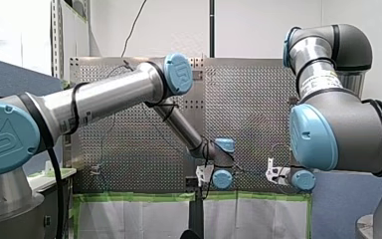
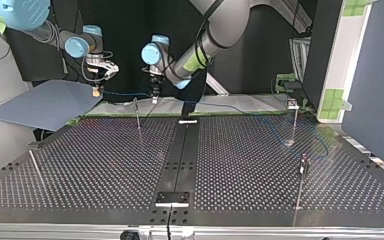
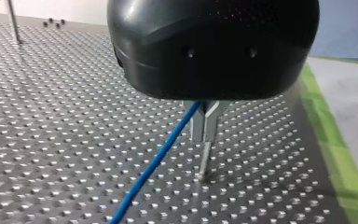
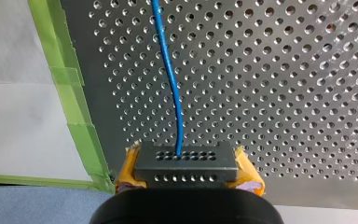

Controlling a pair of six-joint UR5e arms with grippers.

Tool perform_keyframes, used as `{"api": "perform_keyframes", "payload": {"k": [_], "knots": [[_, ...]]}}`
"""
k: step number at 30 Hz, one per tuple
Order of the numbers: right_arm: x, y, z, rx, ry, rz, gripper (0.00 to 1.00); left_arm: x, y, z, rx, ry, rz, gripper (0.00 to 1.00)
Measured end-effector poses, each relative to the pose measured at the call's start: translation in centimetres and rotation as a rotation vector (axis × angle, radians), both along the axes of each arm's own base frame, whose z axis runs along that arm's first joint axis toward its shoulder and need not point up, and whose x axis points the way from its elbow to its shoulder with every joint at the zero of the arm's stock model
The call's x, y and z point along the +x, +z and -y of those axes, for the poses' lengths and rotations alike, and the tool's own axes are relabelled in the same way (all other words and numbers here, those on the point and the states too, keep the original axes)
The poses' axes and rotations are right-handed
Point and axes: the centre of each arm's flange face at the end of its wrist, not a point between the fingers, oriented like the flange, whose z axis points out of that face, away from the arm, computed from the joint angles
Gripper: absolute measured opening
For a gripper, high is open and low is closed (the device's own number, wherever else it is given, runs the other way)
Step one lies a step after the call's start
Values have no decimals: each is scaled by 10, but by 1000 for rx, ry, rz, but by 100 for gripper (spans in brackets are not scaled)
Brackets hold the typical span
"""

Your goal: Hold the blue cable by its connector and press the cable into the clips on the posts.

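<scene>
In the top view, nearest to us on the perforated table, the near right post stands upright and the leaning post tilts at the left. Farther back come the far right post and, left of the middle, the far left post.

At the far edge, by the green tape, both grippers hang above the table. My left gripper is just right of the far left post; its metal fingers are drawn together to a thin slit, and the blue cable runs up into them, so we read it as pinched there. In the left wrist view a slim post stands just past the tips.

Farther left, my right gripper has its yellow pads clamped on the dark connector; the cable leaves the connector's holed face and spans the air to my left gripper. A blue sheet lies at the far left.
</scene>
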Motion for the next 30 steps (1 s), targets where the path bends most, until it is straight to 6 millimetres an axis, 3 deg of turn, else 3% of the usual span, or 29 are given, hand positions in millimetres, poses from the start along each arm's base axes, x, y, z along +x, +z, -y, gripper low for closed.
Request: {"api": "perform_keyframes", "payload": {"k": [6,23,30], "knots": [[-5,1,5,-3,-8,10,0,-2,-16,3,-6,-18,-11,0],[-10,8,23,-16,-5,18,0,8,-13,4,-43,-15,3,0],[-7,8,23,-21,1,10,0,17,-26,4,-41,-22,-2,0]]}}
